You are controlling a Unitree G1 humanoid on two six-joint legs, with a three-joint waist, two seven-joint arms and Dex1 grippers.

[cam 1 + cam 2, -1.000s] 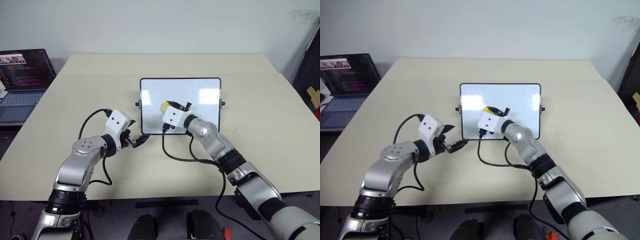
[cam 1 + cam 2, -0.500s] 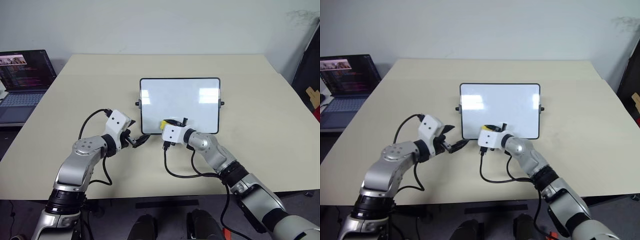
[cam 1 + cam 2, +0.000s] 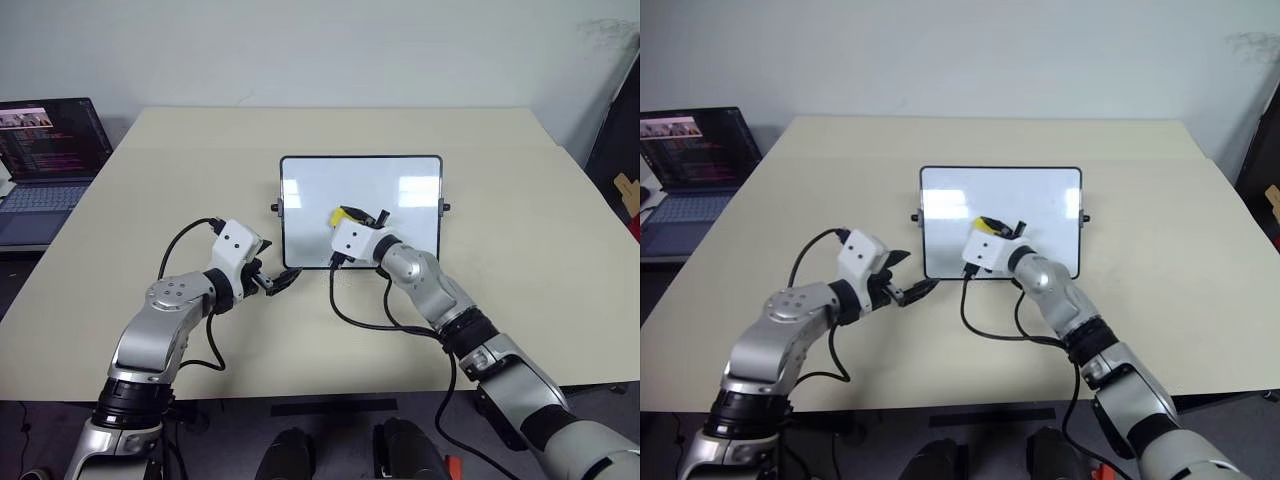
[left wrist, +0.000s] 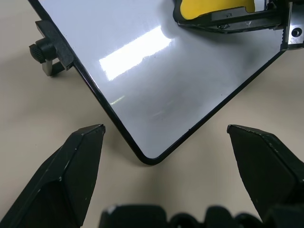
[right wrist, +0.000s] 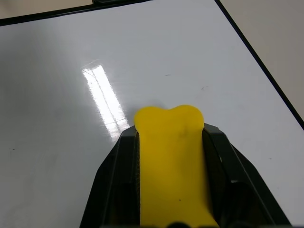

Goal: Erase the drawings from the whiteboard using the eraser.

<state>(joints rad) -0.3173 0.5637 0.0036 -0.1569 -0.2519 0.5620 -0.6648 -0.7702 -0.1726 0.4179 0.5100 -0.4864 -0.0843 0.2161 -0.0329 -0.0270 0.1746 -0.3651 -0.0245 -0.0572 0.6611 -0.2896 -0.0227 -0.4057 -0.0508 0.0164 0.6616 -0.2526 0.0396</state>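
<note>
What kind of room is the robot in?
Probably an office or a lab: a plain wall, a big beige table with a small whiteboard on it, and an open laptop beside it.

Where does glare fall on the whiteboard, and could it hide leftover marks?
Right wrist view: a bright streak on the whiteboard beside the eraser. Left wrist view: a slanted glare band mid-board. Left eye view: two pale patches. Small marks under them could be missed.

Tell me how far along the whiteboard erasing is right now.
Nearly done, it seems: the whiteboard looks white, with no drawings in sight beyond tiny specks. In hand: the right gripper is shut on the eraser over the board's middle. The left gripper is open at the near corner. Left: perhaps a last pass.
</note>
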